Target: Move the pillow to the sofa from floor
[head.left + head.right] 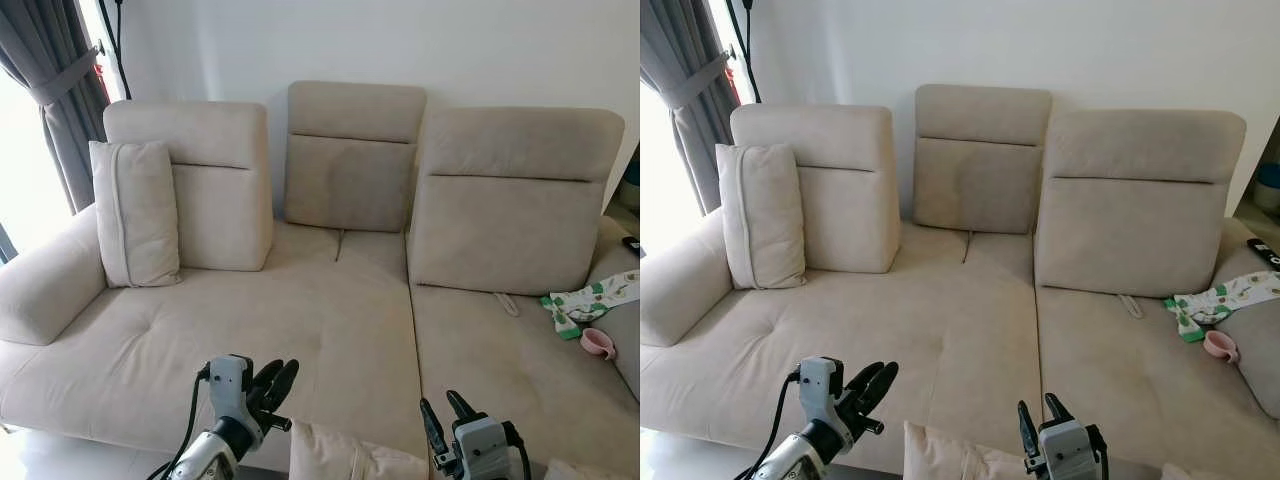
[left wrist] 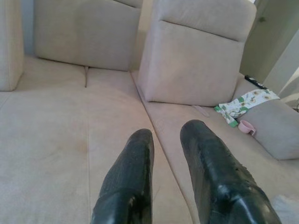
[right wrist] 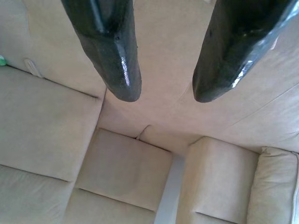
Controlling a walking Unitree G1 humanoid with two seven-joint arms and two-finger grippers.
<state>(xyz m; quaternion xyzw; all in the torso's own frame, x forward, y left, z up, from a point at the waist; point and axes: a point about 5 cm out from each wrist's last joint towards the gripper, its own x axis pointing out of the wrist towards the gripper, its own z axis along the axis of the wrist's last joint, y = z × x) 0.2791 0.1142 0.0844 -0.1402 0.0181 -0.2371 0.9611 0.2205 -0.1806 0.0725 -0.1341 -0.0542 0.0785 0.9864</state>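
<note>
A beige pillow (image 1: 345, 455) pokes up at the lower edge of the eye views, in front of the beige sofa (image 1: 300, 330) and between my two arms; most of it is cut off. My left gripper (image 1: 283, 368) hangs open just left of the pillow, over the sofa's front edge. In the left wrist view its fingers (image 2: 133, 168) point across the seat with nothing between them. My right gripper (image 1: 438, 402) is open to the pillow's right, its fingertips (image 3: 124, 79) aimed at the sofa's backrests and holding nothing.
A second beige pillow (image 1: 135, 212) leans upright against the sofa's left backrest. On the right seat lie a green-patterned cloth (image 1: 590, 300) and a pink cup (image 1: 598, 343), and on the right armrest a dark remote (image 1: 631, 243). A grey curtain (image 1: 55, 90) hangs at the far left.
</note>
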